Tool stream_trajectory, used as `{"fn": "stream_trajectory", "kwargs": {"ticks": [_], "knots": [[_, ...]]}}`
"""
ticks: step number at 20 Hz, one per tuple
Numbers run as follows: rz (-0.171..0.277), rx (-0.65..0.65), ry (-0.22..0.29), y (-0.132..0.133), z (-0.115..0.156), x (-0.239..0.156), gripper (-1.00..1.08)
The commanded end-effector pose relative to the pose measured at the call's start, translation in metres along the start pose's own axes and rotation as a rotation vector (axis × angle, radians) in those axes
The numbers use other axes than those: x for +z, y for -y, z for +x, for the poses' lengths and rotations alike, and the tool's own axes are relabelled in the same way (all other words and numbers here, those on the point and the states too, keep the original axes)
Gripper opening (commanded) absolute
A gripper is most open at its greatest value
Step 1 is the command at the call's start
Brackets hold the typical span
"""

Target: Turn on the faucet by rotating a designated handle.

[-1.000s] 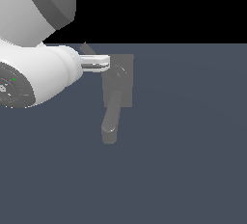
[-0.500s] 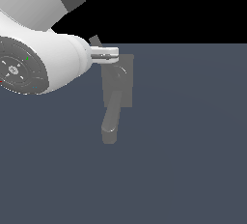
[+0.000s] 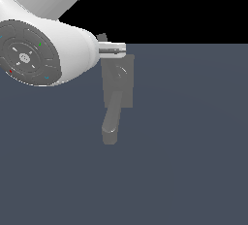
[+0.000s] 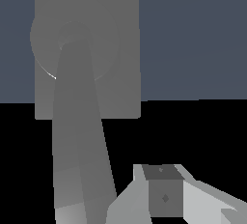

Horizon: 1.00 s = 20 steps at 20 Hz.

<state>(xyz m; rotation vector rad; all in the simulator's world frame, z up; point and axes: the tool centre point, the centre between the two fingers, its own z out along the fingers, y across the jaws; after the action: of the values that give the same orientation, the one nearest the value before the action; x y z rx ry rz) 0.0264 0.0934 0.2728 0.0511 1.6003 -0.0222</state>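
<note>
The small grey faucet with a flat plate is set on the dark blue-grey counter. The silver claw is seen by its far end; how wide it is cannot be told.

My grey-padded fingertip sits just beside the faucet's long grey bar, which runs from a round hub on the rectangular base plate.
</note>
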Motion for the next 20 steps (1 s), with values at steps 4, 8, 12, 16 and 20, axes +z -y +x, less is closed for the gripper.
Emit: {"fn": "stream_trajectory", "kwargs": {"ticks": [4,8,12,16,20], "knots": [[0.01,0.002,0.012,0.026,-0.011,0.002,-1.0],[0.01,0.003,0.018,0.041,-0.018,0.003,-1.0],[0.01,0.004,0.024,0.057,-0.026,0.004,-1.0],[0.01,0.005,0.029,0.069,-0.031,0.005,-1.0],[0.022,0.043,0.022,0.07,-0.012,-0.003,-1.0]]}}
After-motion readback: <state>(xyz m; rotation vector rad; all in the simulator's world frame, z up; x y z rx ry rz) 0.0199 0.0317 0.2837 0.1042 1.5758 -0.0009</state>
